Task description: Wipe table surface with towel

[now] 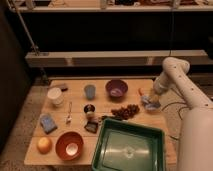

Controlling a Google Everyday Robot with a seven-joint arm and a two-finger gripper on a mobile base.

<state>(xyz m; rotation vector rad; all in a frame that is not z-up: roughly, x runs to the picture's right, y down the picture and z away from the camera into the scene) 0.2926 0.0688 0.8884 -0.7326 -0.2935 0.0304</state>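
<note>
The towel (152, 104) is a small pale blue-white cloth held in my gripper over the wooden table (75, 105) near its right edge. My gripper (150, 99) is at the end of the white arm (172, 75), which reaches in from the right. It points down onto the towel and holds it from above. An orange carrot (141, 92) lies just to the left of the gripper, partly hidden by it.
A purple bowl (116, 88), blue cup (90, 91) and white cup (55, 95) stand along the back. A dark cluster (126, 110), small can (89, 109), spoon (69, 114) and blue sponge (48, 123) lie mid-table. An orange (44, 145), red bowl (69, 145) and green tray (130, 147) are in front.
</note>
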